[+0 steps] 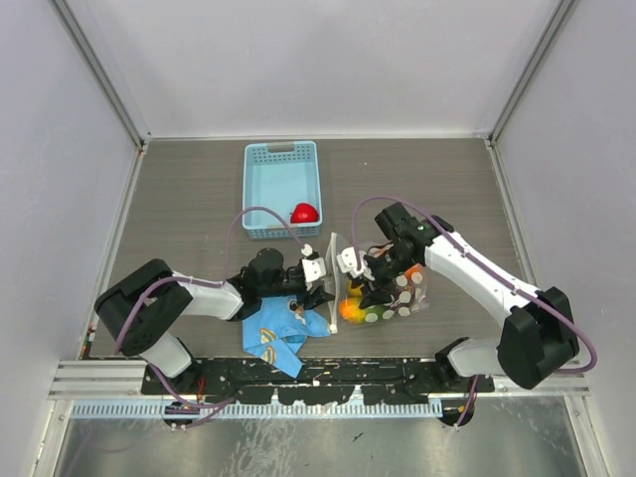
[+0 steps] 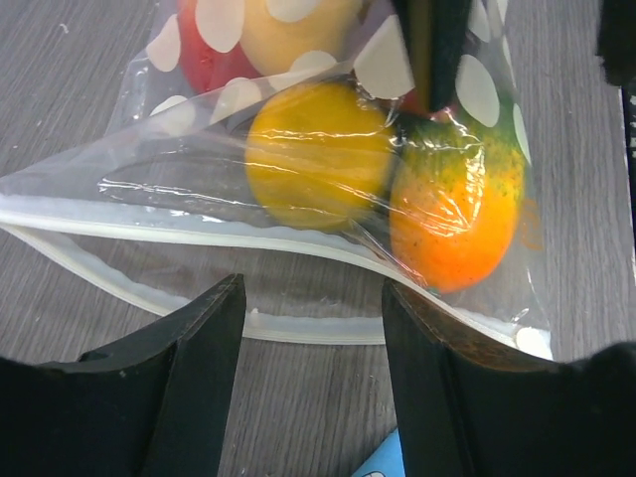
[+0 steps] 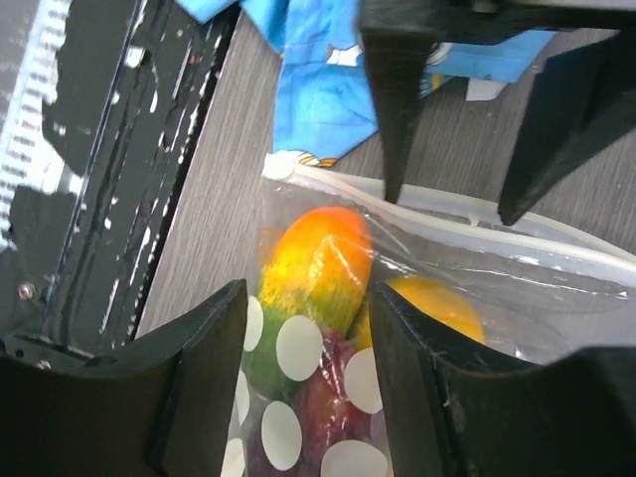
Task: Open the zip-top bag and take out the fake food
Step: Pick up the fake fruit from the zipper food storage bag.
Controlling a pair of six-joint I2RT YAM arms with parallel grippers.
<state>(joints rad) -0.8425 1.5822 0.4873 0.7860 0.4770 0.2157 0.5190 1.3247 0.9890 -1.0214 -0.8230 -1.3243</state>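
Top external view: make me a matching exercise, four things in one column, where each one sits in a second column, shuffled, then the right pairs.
Things:
1. red fake food
2. zip-top bag
3. blue cloth
4. light blue basket

Places:
A. towards the back, near the middle
B. near edge, left of the bag
C. inside the basket
D. near edge, right of centre, with fruit inside

Pairs: 1-C, 2-D, 3-B, 4-A.

Zip-top bag point(image 2: 298, 209) mouth agape, cloth point(image 1: 278, 333) beside.
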